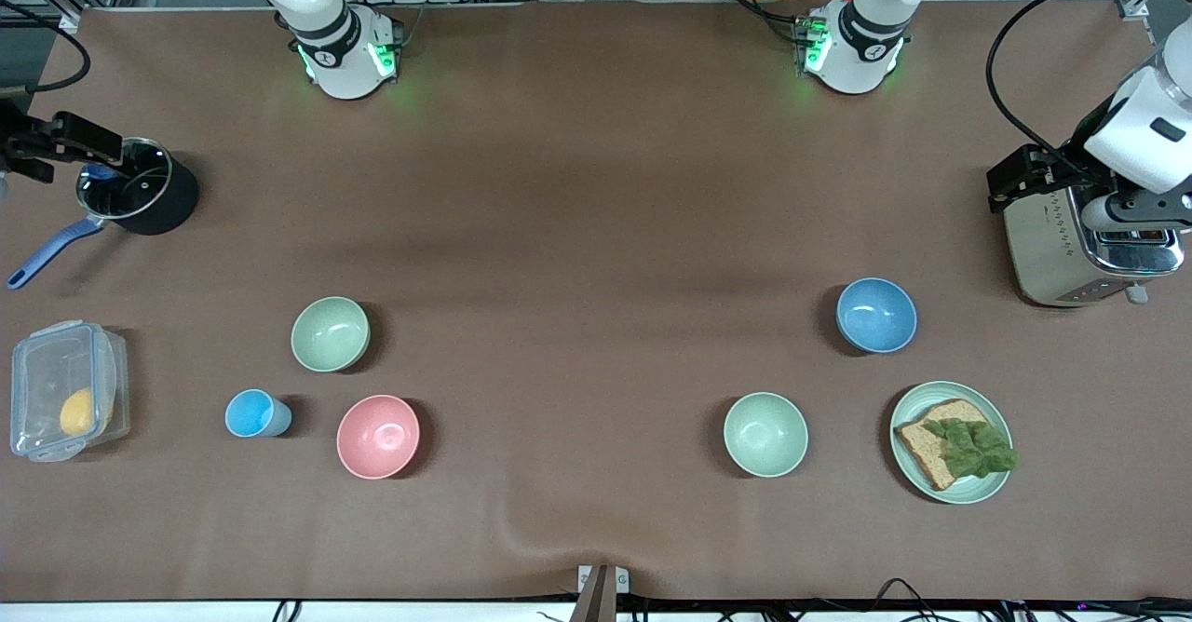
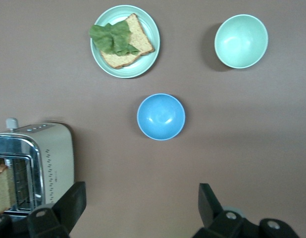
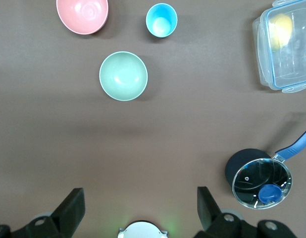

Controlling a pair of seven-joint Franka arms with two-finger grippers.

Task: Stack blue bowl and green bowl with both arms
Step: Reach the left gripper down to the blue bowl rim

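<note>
Brown tabletop holds the blue bowl [image 1: 876, 315] and green bowl [image 1: 331, 333] well apart (both grippers' fingers spread wide, holding nothing).

White glossy arm shells, black joint rings; green lights at bases; black grippers, black looping cable

Small printed markings on the toaster, too small to read here.
</note>
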